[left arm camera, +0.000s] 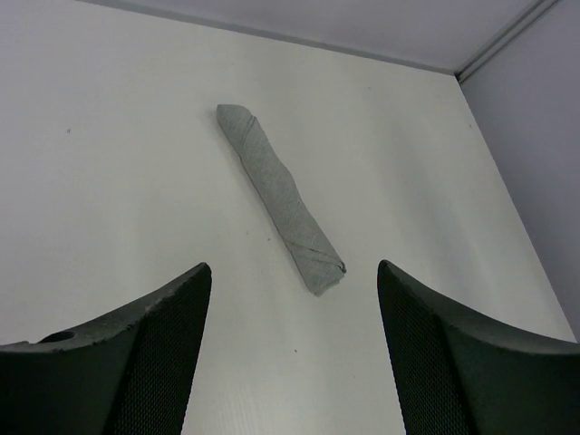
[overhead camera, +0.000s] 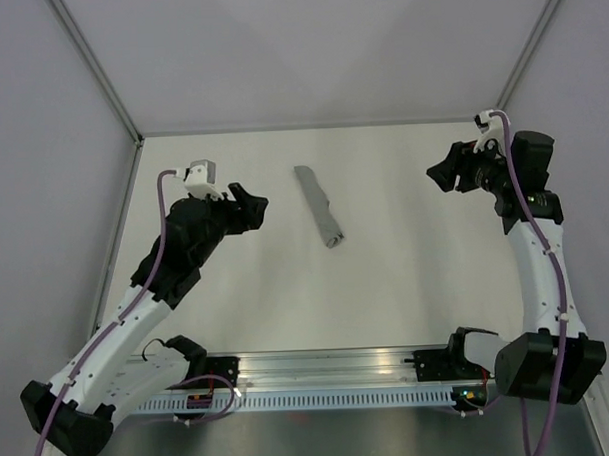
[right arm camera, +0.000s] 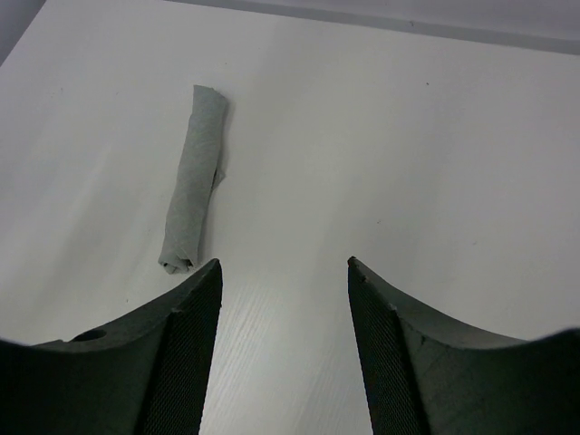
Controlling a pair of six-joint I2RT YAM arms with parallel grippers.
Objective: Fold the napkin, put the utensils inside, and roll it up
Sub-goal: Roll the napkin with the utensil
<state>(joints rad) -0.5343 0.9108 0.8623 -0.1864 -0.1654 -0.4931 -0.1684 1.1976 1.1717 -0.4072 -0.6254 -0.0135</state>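
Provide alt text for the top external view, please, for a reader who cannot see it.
A grey napkin, rolled into a tube, lies on the table between the left pincer and right pincer. Both are empty and apart from it.

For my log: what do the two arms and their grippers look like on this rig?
The left arm and right arm have white links with black joints and bases, and a lilac cable runs along each. A pale camera block tops each wrist. The left gripper and right gripper have dark, tapering fingers with mesh-textured inner faces.
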